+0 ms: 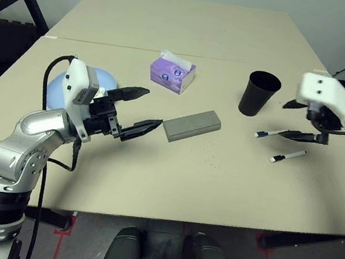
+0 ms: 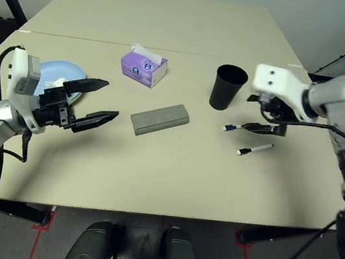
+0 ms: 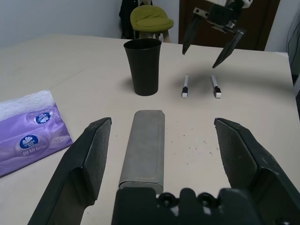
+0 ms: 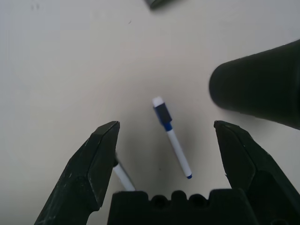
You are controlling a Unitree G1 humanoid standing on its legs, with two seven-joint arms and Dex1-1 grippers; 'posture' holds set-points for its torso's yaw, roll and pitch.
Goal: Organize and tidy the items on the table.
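A: Nearest the head camera, the left tool (image 1: 137,109) sits at left centre, fingers spread and empty, aimed at the grey glasses case (image 1: 191,125) at mid-frame on the worktop (image 1: 172,175).

B: Right tool (image 2: 264,114)?

A: Centre right, released, nothing held, tilted down over the two pens (image 2: 254,149), (image 4: 171,138); black tumbler (image 1: 258,93) just beside them. Purple tissue box (image 1: 172,72) upper centre; blue plate (image 2: 55,72) at left.

B: Step?

A: Likely pen pickup. The next move calls for lowering, straddling one pen, then clenching.
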